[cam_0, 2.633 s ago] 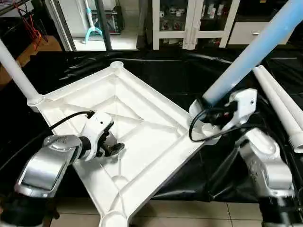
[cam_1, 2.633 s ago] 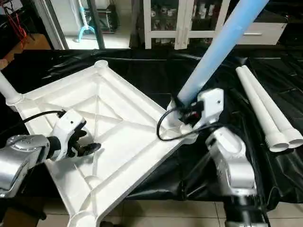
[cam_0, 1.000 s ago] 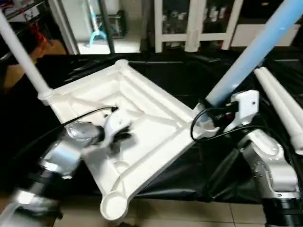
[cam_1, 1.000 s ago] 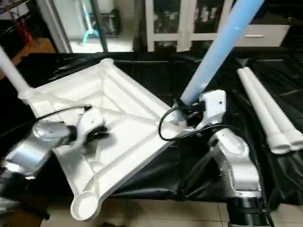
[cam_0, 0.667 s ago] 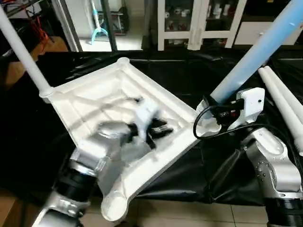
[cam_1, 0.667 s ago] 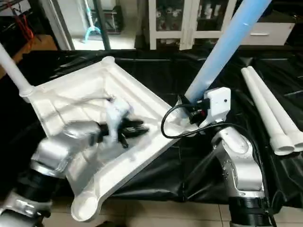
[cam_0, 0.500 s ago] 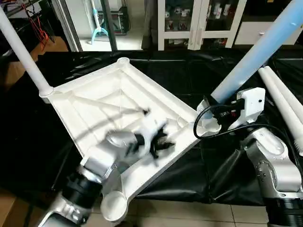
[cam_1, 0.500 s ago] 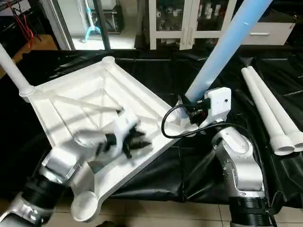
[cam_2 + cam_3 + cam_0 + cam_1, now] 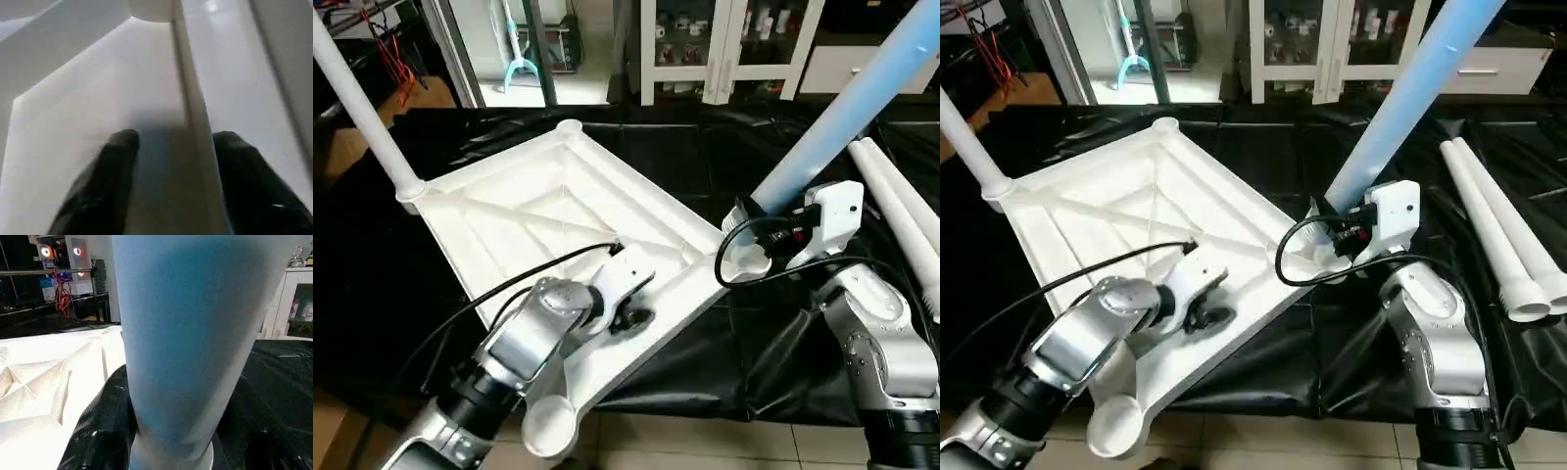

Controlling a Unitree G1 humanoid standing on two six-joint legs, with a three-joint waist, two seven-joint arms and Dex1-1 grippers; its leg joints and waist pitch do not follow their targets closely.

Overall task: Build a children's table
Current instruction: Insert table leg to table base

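Two end effectors work at the upturned white table. The left end effector [image 9: 631,318], just left of frame centre in the left eye view, presses down onto the table's ribbed underside near its lower right edge; in the left wrist view its black fingers [image 9: 110,176] stand spread apart, released, straddling a raised white rib [image 9: 195,122] with nothing clamped between them. The right end effector [image 9: 773,238], at right of centre, sits against the base of a long leg [image 9: 842,108] that rises bluish-white toward the upper right corner of the frame; whether its fingers are clenched on that leg I cannot tell, since the right wrist view looks straight up the tube from very close. That leg's foot is just above the round corner socket [image 9: 744,259] at the table's right corner. The children's table [image 9: 529,211] lies upside down across the centre and left of the frame on a surface draped in black plastic sheet [image 9: 705,157], its X-ribs facing up. A second leg [image 9: 362,113] stands in the far left corner socket, slanting to the upper left. One open, unfilled socket [image 9: 548,431] shows at the bottom edge, another [image 9: 568,127] at the top corner. Two more legs [image 9: 1494,225] lie side by side on the black sheet at the right edge.
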